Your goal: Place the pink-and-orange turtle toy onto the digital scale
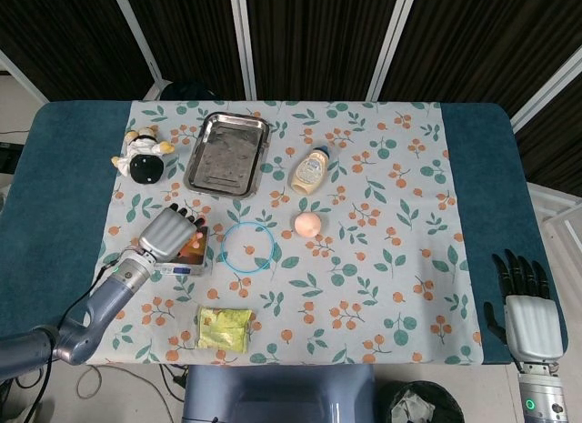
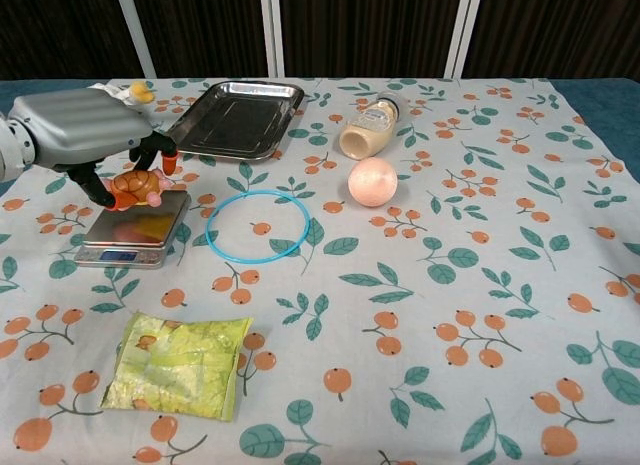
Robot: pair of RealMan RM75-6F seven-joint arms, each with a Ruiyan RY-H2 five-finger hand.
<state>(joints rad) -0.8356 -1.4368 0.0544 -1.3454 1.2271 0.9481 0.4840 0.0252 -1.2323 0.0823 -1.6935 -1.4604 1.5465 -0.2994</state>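
My left hand [image 2: 85, 137] [image 1: 167, 232] grips the pink-and-orange turtle toy [image 2: 137, 184] [image 1: 192, 247] from above, holding it just over the silver digital scale [image 2: 135, 231] [image 1: 189, 262]. Whether the toy touches the platform I cannot tell; its reflection shows on the shiny top. My right hand [image 1: 527, 307] hangs off the table's lower right corner with fingers spread and nothing in it; the chest view does not show it.
A blue ring [image 2: 257, 225] lies right of the scale. A peach ball [image 2: 372, 180], a mayonnaise bottle [image 2: 368, 126] and a metal tray [image 2: 237, 117] sit further back. A green snack packet [image 2: 178, 365] lies near the front edge. A plush toy [image 1: 142, 156] sits at the far left.
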